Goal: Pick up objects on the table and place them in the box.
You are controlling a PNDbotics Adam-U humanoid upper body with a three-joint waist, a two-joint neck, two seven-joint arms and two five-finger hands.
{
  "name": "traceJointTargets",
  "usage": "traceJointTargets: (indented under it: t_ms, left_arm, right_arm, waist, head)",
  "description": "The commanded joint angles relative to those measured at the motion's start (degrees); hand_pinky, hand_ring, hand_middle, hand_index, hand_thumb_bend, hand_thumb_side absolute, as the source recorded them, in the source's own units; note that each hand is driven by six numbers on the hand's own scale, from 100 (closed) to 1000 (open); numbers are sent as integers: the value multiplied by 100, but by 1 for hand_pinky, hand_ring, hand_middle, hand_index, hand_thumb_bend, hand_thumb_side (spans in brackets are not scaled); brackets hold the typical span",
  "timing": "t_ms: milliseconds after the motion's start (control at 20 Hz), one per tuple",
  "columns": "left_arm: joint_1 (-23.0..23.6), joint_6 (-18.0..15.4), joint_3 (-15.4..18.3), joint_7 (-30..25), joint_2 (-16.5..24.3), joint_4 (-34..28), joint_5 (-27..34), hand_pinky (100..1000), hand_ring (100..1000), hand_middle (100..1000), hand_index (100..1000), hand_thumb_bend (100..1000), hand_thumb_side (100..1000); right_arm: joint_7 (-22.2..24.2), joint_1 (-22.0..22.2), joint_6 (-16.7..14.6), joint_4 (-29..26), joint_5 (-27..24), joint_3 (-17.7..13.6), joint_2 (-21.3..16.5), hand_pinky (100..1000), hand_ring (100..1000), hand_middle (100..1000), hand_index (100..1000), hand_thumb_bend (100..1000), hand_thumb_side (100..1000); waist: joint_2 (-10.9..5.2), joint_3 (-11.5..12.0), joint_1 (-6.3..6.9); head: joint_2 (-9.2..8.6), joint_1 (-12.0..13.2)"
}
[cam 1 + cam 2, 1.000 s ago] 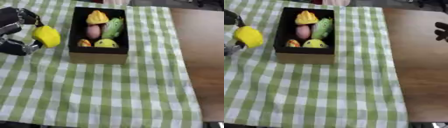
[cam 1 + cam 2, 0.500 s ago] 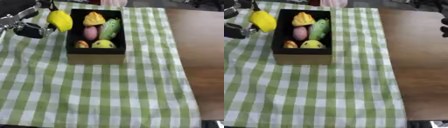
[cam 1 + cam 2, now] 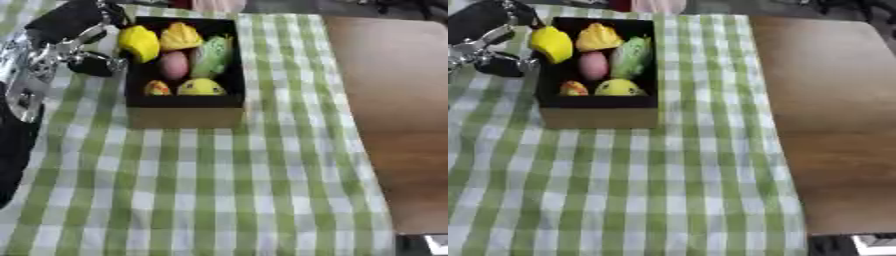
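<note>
A black box [image 3: 185, 101] stands on the green checked cloth at the upper left. Inside lie a yellow-orange fruit [image 3: 181, 35], a pink egg-shaped piece [image 3: 173, 64], a green piece [image 3: 210, 56], a small orange piece [image 3: 157, 88] and a yellow-green piece [image 3: 201, 88]. My left hand [image 3: 77, 42] is shut on a yellow lemon-like fruit [image 3: 139, 43], holding it over the box's left rim. My right hand shows in neither view.
The checked cloth [image 3: 201, 185] covers the table's left and middle. Bare brown wood [image 3: 394, 110] lies to the right. A pink thing [image 3: 658, 5] stands behind the box at the far edge.
My left hand has carried the yellow fruit from the left of the box up and rightward to the box's left rim. The right hand has left the right eye view; the camera has shifted.
</note>
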Motion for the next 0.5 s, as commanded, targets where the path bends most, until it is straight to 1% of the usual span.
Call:
traceJointTargets:
  t_ms: [50,200,300,350,400,450,500]
  left_arm:
    - [-39,-12,43,160,-107,171,-318,808,698,570,650,100,131]
    - [-21,-28,54,236,-155,222,-442,812,706,578,664,105,147]
    - [-12,-40,50,260,-162,236,-499,830,745,627,739,139,189]
    - [-7,-50,46,265,-159,235,-525,851,779,673,811,176,210]
    - [1,-65,39,270,-149,218,-559,855,787,683,828,197,209]
    - [10,-75,35,280,-139,194,-589,844,770,659,810,188,183]
    - [20,-68,37,299,-128,168,-606,831,751,629,785,161,146]
  right_arm:
    - [50,-71,26,-30,-47,-40,-217,1000,1000,609,989,100,886]
    - [85,-111,69,-7,-18,-26,-185,1000,1000,608,989,100,888]
    - [100,-117,96,9,9,-24,-161,1000,1000,608,990,100,889]
    - [105,-114,105,15,21,-25,-150,1000,1000,608,990,100,890]
    - [107,-107,116,23,33,-28,-137,1000,1000,608,990,100,890]
    - [108,-99,124,31,46,-31,-125,1000,1000,608,990,100,891]
    - [110,-89,133,39,60,-34,-115,1000,1000,608,991,100,891]
  waist:
    - [-29,-28,-6]
    - [10,-27,-3]
    - [25,-21,2]
    - [30,-17,4]
    - [33,-11,8]
    - [35,-5,11]
    - [35,4,15]
  head:
    - [24,-37]
    - [24,-43]
    - [24,-42]
    - [24,-43]
    - [24,-49]
    - [24,-55]
    - [24,-64]
